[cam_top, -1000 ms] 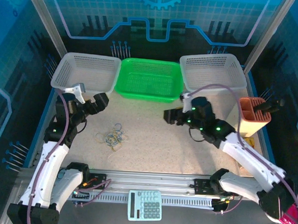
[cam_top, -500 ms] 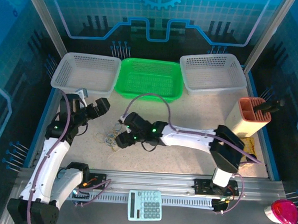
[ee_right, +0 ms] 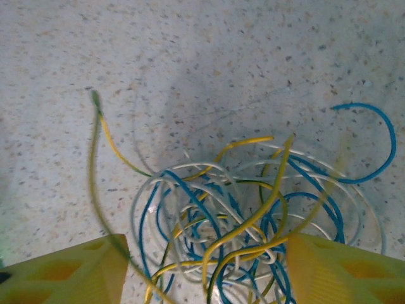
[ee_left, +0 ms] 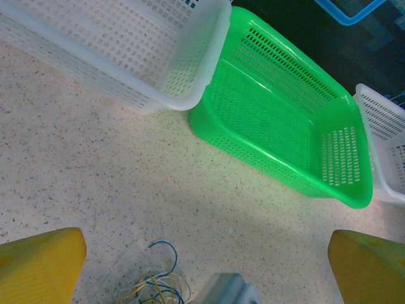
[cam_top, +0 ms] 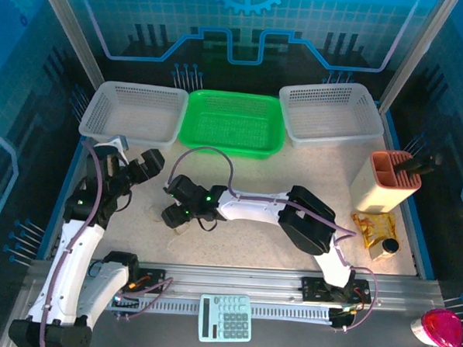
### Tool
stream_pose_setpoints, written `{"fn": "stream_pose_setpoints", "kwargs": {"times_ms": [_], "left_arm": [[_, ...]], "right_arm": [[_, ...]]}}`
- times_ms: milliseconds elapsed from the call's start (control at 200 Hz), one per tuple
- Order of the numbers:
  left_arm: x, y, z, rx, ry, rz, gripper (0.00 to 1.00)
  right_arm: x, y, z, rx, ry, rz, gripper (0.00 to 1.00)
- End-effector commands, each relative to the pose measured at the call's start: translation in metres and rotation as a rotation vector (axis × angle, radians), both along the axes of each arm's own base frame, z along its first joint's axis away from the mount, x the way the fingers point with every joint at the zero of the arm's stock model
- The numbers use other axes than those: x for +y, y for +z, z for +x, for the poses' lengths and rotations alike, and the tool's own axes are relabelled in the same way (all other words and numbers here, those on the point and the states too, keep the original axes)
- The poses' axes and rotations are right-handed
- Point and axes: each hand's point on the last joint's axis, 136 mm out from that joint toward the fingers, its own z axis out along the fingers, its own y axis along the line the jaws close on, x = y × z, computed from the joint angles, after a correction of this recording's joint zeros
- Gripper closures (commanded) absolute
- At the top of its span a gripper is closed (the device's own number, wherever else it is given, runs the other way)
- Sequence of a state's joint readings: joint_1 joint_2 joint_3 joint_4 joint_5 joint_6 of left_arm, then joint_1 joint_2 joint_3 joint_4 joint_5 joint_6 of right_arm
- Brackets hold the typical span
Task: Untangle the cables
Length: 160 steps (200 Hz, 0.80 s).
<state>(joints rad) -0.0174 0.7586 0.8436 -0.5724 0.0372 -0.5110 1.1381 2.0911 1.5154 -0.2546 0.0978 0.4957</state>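
**Right gripper (ee_right: 202,272) low over the tangle, its yellow fingers (ee_right: 69,272) spread to either side and nothing clamped.**

The cables (ee_right: 253,221), blue, yellow and whitish loops knotted in one heap, lie on the bench (ee_right: 190,63) left of its middle. Several strands run between the fingers at once. Closing here would likely pinch a bundle rather than one wire, and a lift could then drag the whole heap or pull the knot tighter. A thin strand might also slip free. The left gripper (ee_left: 202,266) hangs just beside, wide open and empty, near enough that the two could knock together. Bare bench lies all round the heap. The white basket (ee_left: 126,57) and green basket (ee_left: 285,126) sit side by side along the far edge.
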Motion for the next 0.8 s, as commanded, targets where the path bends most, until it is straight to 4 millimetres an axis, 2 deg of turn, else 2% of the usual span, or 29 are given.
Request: {"fn": "stream_pose_setpoints", "kwargs": {"times_ms": [0, 155, 215, 320, 420, 500, 645, 795], "left_arm": [[0.001, 0.021, -0.003, -0.046, 0.011, -0.011, 0.01], [-0.001, 0.025, -0.003, -0.057, 0.002, -0.018, 0.01], [-0.002, 0.026, -0.003, -0.06, -0.003, -0.021, 0.01], [-0.003, 0.026, -0.003, -0.06, -0.009, -0.023, 0.01], [-0.005, 0.027, -0.003, -0.065, -0.021, -0.022, 0.01], [-0.008, 0.029, -0.002, -0.071, -0.04, -0.024, 0.01], [-0.013, 0.031, 0.0, -0.092, -0.059, -0.051, 0.01], [-0.023, 0.031, 0.003, -0.102, -0.089, -0.108, 0.01]], "right_arm": [[-0.008, -0.006, 0.018, 0.0, -0.037, -0.025, 0.4], [-0.024, -0.01, 0.031, 0.009, -0.055, -0.03, 0.61], [-0.032, -0.01, 0.037, 0.021, -0.061, -0.016, 0.79], [-0.05, 0.001, 0.047, 0.018, -0.089, 0.005, 1.0], [-0.074, 0.024, 0.057, -0.019, -0.127, 0.029, 1.0], [-0.095, 0.049, 0.063, -0.066, -0.156, 0.053, 1.0], [-0.143, 0.092, 0.067, -0.167, -0.218, 0.065, 1.0], [-0.185, 0.118, 0.065, -0.22, -0.277, 0.085, 1.0]]}}
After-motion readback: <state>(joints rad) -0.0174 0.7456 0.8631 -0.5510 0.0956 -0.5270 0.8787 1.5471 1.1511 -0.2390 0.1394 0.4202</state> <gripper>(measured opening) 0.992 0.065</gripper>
